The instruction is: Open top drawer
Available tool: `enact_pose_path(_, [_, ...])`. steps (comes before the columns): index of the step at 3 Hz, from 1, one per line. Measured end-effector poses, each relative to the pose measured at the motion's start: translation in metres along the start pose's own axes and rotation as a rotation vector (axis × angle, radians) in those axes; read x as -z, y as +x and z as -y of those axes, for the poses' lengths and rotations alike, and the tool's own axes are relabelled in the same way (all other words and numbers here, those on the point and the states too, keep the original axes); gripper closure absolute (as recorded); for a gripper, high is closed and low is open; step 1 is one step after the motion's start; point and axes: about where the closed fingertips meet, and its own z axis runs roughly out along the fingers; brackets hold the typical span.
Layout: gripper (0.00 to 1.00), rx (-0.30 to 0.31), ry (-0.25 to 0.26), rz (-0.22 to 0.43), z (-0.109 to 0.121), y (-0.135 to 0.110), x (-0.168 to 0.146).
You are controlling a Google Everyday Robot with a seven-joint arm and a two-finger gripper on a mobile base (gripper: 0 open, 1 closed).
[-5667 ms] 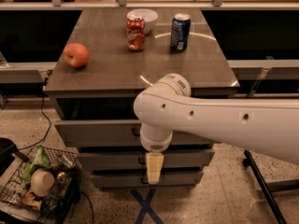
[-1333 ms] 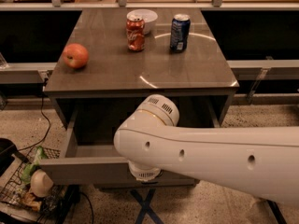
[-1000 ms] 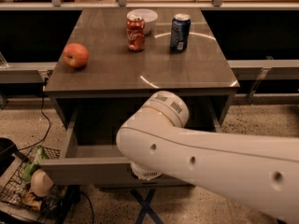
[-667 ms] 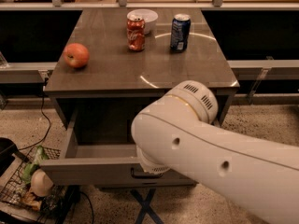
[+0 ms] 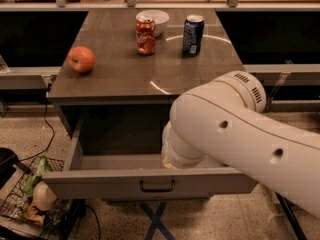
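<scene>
The drawer (image 5: 150, 183) stands pulled well out across the lower middle of the frame, its handle (image 5: 157, 186) free, so the opening looks done. The gripper (image 5: 170, 163) is at lower centre, tucked under the arm's (image 5: 235, 134) thick wrist and dipping into the drawer just behind the front. Whether it is open or closed I cannot tell.

The trouble I'd expect is on the way out. A careless lift or swing could catch the drawer wall or the table (image 5: 115, 86) edge above it. That jolt might tip a can or set the apple (image 5: 81, 59) rolling.

On the table I count one apple, two cans, a red can (image 5: 145, 35) and a blue can (image 5: 193, 34), and one bowl (image 5: 152, 20). I also count one open drawer and one arm.
</scene>
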Motion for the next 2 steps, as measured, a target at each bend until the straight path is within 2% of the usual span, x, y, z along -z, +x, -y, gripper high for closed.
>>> enact_pose_path(1, [1.00, 0.003, 0.019, -0.024, 0.020, 0.013, -0.018])
enact_pose_path(2, [1.00, -0.009, 0.033, -0.088, 0.047, 0.028, -0.045])
